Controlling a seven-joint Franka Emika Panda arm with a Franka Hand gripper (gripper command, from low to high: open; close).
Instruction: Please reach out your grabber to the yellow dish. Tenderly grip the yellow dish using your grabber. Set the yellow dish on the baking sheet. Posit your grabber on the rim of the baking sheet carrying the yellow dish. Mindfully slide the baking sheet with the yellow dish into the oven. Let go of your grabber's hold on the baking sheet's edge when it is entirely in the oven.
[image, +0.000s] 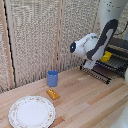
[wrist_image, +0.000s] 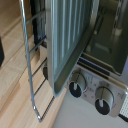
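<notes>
Yellow dish (image: 106, 56) on baking sheet (image: 102, 71), arm (image: 95, 42) (bulky) fronting

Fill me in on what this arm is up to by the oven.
The robot arm is reaching toward the toaster oven at the exterior view's right. The yellow bowl already sits on the baking sheet, which still sticks out of the oven's open front. The gripper itself doesn't hold the sheet's edge. The wrist view shows metal bars and the oven's knobs close up. A blue cup, an orange block and a white plate sit untouched on the table.
</notes>
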